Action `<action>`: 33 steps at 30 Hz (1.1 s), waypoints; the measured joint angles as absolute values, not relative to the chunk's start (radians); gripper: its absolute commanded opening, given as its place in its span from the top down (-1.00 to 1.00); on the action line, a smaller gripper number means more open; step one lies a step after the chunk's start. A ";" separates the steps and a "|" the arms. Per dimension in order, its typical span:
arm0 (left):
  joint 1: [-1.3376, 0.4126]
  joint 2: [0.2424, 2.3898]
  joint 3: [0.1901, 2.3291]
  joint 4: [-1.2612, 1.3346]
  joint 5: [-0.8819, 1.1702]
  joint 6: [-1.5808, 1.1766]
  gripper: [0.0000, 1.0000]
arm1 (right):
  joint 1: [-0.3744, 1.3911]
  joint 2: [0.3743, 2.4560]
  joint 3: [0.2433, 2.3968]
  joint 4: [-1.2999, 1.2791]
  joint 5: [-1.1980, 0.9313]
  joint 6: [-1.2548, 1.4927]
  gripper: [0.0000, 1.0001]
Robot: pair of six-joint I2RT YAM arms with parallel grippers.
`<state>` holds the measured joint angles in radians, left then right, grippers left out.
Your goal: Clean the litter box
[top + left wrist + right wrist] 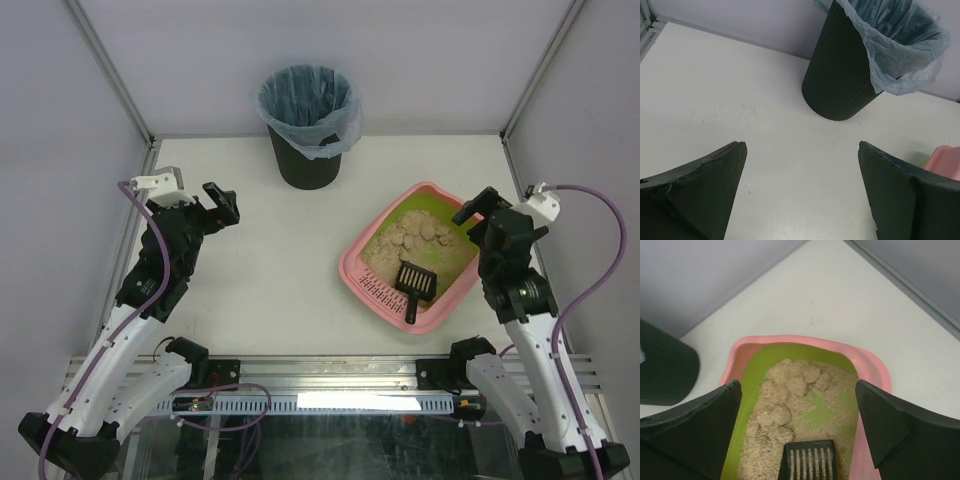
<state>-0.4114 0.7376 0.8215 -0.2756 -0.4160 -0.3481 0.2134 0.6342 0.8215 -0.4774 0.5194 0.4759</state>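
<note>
Right hand: fingers apart, empty, poised over the far end of the litter box.
Left hand: fingers apart, empty, well apart from the box, facing the bin.
Litter box: pink tray, green lining, on the right of the surface. Probably stiff, light plastic; loose litter would shift and spill if it is tipped, so best left flat.
Lumps: several, rounded, at the far end.
Scoop: black, slotted, lying in the box. Likely rigid and light; take it by the handle at the near end.
</note>
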 measured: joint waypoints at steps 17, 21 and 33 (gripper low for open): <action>-0.411 0.751 0.822 -0.276 -0.405 -0.349 -0.98 | -0.158 0.918 0.714 -0.510 0.170 0.544 -0.89; -0.411 0.755 0.822 -0.276 -0.385 -0.350 -0.98 | -0.159 0.947 0.706 -0.456 0.066 0.493 -0.89; -0.411 0.825 0.799 -0.268 -0.312 -0.421 -0.98 | 0.136 1.140 0.791 -0.380 0.067 0.313 -0.89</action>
